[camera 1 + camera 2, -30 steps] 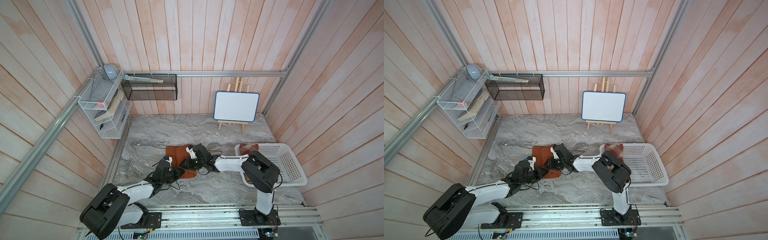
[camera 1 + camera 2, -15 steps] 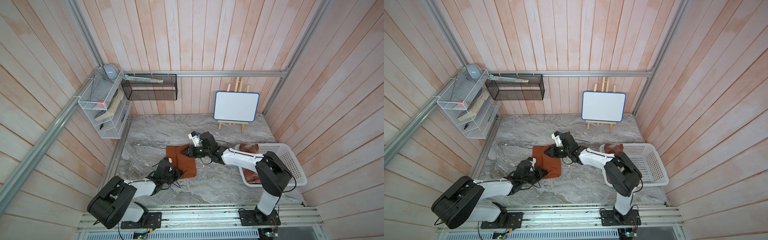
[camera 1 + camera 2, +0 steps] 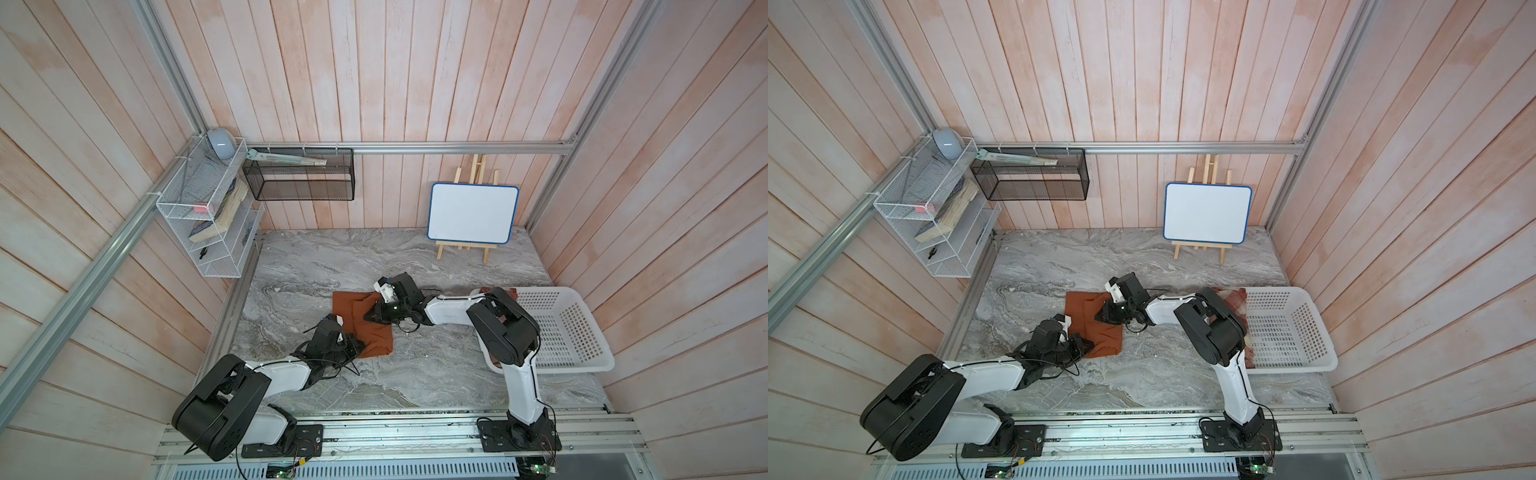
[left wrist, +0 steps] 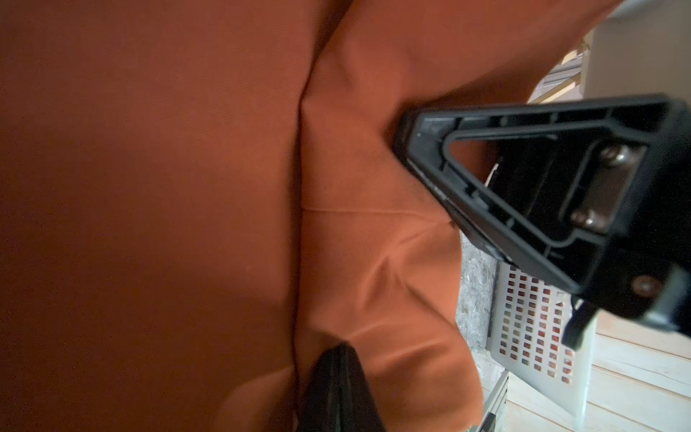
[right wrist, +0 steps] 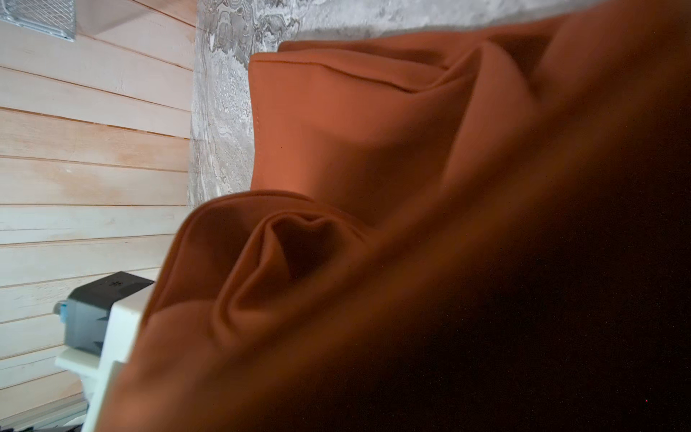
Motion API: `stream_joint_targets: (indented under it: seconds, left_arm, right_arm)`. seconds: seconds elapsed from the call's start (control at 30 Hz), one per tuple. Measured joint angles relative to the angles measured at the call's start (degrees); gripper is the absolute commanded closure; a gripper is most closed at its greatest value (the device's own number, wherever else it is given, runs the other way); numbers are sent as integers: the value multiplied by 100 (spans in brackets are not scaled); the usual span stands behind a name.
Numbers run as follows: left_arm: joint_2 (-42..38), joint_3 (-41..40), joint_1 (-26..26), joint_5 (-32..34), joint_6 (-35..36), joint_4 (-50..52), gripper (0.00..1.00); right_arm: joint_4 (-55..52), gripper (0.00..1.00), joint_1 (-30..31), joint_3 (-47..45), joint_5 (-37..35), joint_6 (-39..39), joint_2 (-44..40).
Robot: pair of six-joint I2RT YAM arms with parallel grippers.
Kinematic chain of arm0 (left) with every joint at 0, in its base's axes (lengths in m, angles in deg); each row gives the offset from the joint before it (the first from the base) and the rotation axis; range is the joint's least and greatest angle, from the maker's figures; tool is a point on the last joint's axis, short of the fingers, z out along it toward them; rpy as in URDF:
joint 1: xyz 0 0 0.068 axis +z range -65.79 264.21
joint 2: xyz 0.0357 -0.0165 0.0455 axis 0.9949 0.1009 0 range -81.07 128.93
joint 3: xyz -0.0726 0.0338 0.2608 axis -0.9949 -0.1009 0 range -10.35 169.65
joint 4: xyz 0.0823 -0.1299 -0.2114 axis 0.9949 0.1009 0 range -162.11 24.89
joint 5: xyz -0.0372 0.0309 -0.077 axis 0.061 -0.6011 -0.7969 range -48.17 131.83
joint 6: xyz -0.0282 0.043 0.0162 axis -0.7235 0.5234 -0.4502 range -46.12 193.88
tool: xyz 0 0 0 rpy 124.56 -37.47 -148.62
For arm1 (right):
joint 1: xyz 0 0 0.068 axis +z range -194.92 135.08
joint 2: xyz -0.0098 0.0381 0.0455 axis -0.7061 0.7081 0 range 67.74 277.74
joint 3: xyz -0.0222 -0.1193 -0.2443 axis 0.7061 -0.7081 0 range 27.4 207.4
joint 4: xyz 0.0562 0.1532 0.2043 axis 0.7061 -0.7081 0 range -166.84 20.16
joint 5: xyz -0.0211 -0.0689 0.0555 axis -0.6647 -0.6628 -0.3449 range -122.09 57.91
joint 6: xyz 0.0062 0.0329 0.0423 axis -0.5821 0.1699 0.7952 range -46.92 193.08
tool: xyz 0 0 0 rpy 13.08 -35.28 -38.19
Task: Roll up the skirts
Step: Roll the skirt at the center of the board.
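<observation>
On the near part of the marble table, a near corner of the rust-orange skirt is apparently pinched in the closed left gripper. Farther back, its right edge is touched by the right gripper, whose finger gap cannot be told. Beyond, the plaid skirt is draped into the white basket.

Marble table: orange skirt, white basket

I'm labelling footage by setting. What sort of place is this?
Likely a robot lab test cell mocked up as a room: wood-plank walls held in aluminium framing, a marble-look tabletop, and two robot arms bolted to a rail at its front edge.
</observation>
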Motion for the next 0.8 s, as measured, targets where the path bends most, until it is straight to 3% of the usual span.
stream_joint_targets:
  seconds: [0.3, 0.4, 0.67, 0.73, 0.8]
  left_arm:
    - [37, 22, 4, 0, 127, 15, 94]
    - [37, 48, 4, 0, 164, 66, 94]
    - [-83, 72, 4, 2, 229, 289, 94]
    - [-151, 79, 4, 7, 247, 400, 95]
    - [-199, 87, 4, 24, 256, 487, 95]
  right_arm:
    - [136, 81, -131, 160, 273, -33, 236]
    - [55, 71, -129, 166, 256, -195, 166]
    - [-531, 67, -483, 555, -367, -933, -568]
    - [-590, 61, -616, 555, -514, -1097, -793]
    - [-623, 49, -656, 398, -634, -1215, -1058]
